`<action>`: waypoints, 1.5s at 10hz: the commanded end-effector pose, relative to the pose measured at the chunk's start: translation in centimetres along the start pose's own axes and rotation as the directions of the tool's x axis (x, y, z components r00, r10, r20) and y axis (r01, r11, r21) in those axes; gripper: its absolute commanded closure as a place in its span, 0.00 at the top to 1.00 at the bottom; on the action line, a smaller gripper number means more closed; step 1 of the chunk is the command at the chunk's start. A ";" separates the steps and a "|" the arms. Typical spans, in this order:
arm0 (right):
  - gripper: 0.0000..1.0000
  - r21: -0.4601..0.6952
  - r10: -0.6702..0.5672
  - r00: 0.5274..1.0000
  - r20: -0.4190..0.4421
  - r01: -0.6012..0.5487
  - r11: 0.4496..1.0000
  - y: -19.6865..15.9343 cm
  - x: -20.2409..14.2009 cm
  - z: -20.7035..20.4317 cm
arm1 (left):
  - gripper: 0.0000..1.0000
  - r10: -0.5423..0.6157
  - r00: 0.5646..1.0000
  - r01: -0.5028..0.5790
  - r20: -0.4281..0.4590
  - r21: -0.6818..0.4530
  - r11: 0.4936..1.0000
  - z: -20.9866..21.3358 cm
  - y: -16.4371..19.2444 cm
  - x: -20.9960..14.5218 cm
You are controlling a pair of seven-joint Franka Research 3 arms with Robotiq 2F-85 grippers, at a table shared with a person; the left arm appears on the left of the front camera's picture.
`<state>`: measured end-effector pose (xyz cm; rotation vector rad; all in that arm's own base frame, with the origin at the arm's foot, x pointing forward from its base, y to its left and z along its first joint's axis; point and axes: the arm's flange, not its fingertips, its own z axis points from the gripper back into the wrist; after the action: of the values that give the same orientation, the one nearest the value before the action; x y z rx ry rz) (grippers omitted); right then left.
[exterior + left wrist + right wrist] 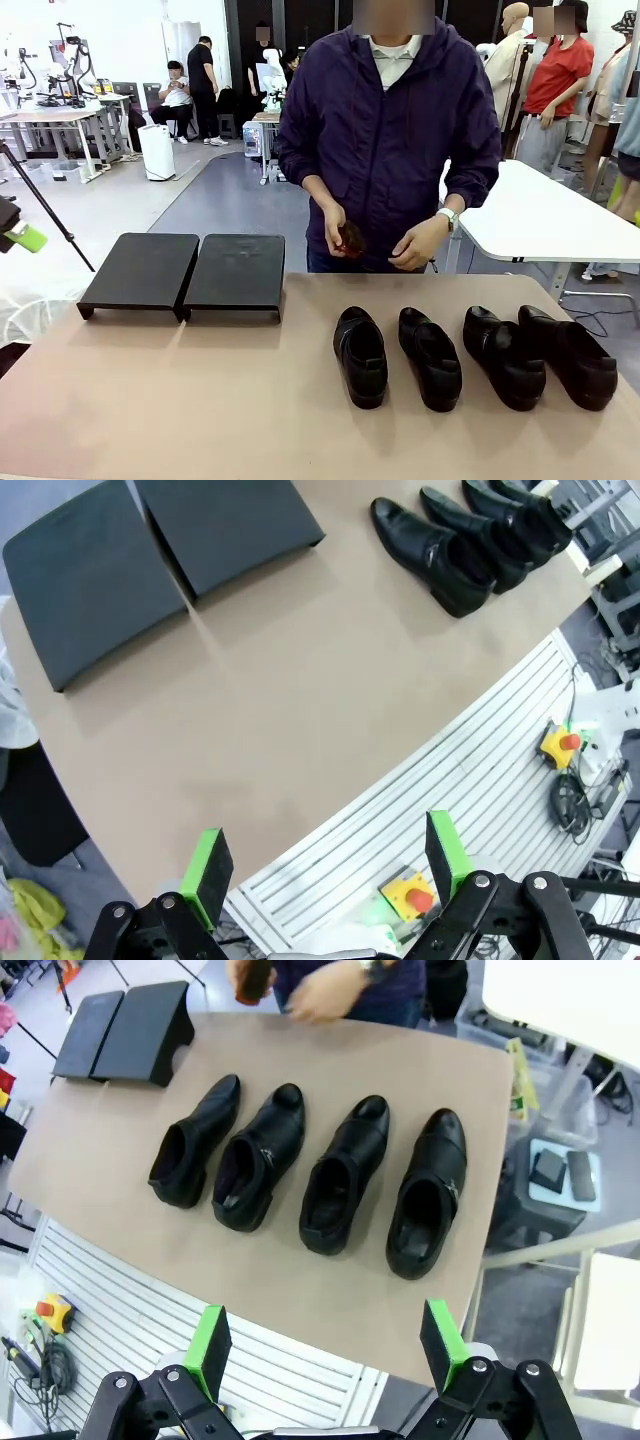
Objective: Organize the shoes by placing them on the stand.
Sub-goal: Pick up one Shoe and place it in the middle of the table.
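Observation:
Several glossy black shoes stand in a row on the right half of the table, toes toward the person: leftmost shoe, then a second shoe, a third shoe, and the rightmost shoe. Two black stands sit bare side by side at the far left. My left gripper hangs open, high above the near table edge. My right gripper is open too, high above the shoes' near side.
A person in a purple jacket stands at the far side, holding a small reddish-brown object in one hand. The tan table has bare room in the middle. A white table stands beyond, at the right.

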<state>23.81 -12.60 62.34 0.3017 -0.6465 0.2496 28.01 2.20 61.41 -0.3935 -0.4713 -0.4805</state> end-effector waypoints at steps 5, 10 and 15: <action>1.00 0.012 -0.003 1.000 0.005 0.003 1.000 -0.1 0.2 0.1 | 1.00 -0.009 1.000 0.009 -0.005 -0.006 1.000 0.2 0.2 0.1; 1.00 -0.042 -0.023 1.000 0.007 0.023 0.999 0.9 0.8 -0.9 | 1.00 -0.009 1.000 0.009 -0.005 -0.006 1.000 0.2 0.2 0.1; 1.00 -0.183 -0.018 0.970 -0.243 -0.028 0.983 3.9 4.3 -8.3 | 1.00 -0.009 1.000 0.009 -0.005 -0.006 1.000 0.2 0.2 0.1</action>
<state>30.19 -4.81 58.65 0.1001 -0.4285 0.2511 28.04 2.23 61.42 -0.3933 -0.4708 -0.4796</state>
